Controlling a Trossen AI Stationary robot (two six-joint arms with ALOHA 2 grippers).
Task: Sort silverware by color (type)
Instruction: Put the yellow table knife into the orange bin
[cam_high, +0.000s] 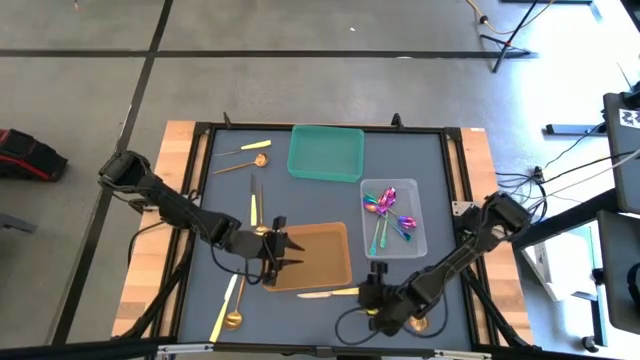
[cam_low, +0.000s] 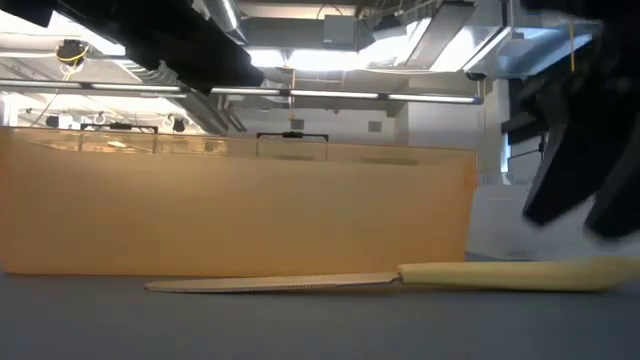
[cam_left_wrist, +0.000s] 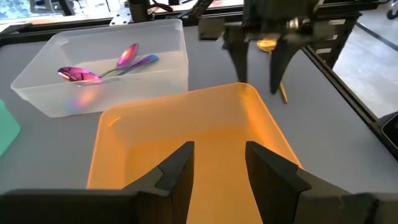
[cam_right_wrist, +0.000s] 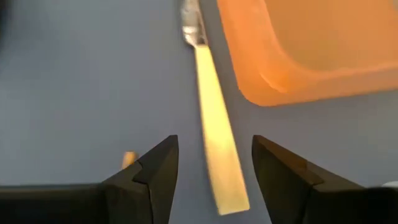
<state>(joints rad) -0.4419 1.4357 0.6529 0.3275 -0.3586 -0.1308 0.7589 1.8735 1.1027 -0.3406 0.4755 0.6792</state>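
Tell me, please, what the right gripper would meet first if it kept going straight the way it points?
Most likely the yellow-handled knife: its handle lies on the mat between the open fingers of the right gripper, with the blade leading on beside the orange tray. How high the gripper is above it is unclear.

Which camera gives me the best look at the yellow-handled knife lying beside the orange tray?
The right wrist view: the yellow-handled knife lies between the open right gripper's fingers, beside the orange tray. The low view shows it side-on; the high view, only a small sliver. The left wrist view misses it.
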